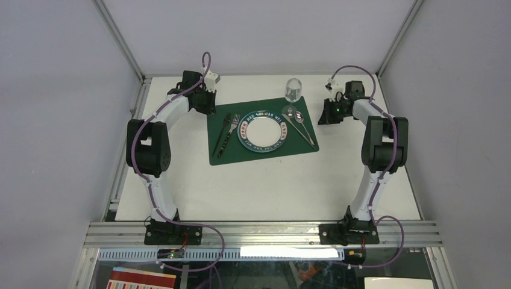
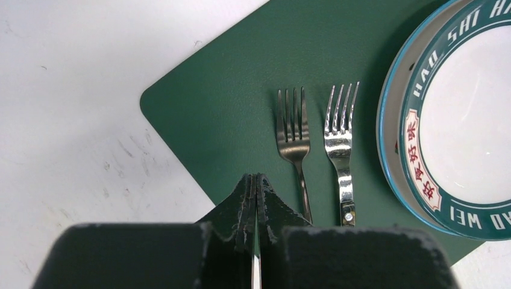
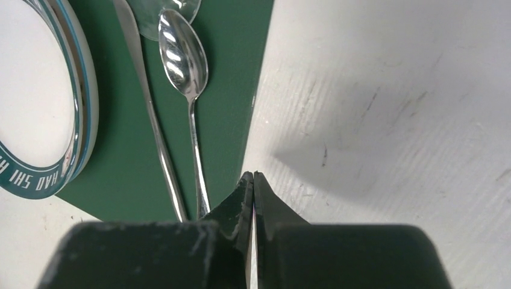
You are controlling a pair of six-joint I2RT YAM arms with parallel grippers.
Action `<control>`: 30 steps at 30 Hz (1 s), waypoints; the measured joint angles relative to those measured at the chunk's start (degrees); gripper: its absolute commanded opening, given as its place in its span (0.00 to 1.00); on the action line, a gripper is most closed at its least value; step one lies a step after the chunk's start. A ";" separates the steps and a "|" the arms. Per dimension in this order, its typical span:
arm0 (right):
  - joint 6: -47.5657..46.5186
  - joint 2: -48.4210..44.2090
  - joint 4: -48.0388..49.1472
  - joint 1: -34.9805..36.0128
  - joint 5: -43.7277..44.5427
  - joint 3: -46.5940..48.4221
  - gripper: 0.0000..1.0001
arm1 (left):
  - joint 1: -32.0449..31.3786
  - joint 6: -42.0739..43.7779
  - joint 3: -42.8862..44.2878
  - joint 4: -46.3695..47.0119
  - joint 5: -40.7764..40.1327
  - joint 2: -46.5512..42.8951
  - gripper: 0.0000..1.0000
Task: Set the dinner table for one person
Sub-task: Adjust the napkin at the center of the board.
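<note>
On the white dinner table [image 1: 265, 180] lies a dark green placemat [image 1: 263, 154]. On it sits a white plate with a teal rim [image 1: 261, 130]. Two forks [image 1: 229, 131] lie left of the plate; in the left wrist view they are a dark fork [image 2: 294, 135] and a shiny fork [image 2: 340, 141]. A knife [image 1: 299, 127] and a spoon [image 1: 304, 123] lie right of the plate; the spoon [image 3: 184, 57] shows in the right wrist view. A clear glass [image 1: 293, 89] stands at the mat's far edge. My left gripper [image 2: 257, 178] is shut and empty above the mat's left corner. My right gripper [image 3: 253, 176] is shut and empty over the mat's right edge.
Silver aluminium framing [image 1: 265, 232] runs along the table's near edge, and grey walls enclose the sides and back. The plate's rim [image 2: 422, 180] lies right of the forks in the left wrist view. White tabletop [image 3: 391, 120] stretches right of the mat.
</note>
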 measured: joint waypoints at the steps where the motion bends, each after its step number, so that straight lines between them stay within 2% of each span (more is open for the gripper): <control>1: 0.09 0.15 0.04 0.24 -0.04 0.04 0.00 | 0.00 -0.13 0.00 0.13 0.00 0.42 0.00; 15: 1.55 2.95 0.57 5.05 -0.92 2.29 0.00 | 0.00 -1.44 -0.11 2.58 1.46 3.39 0.00; 30: 2.56 6.95 0.87 5.42 0.28 5.40 0.00 | 0.04 -1.99 1.31 2.84 2.62 9.86 0.00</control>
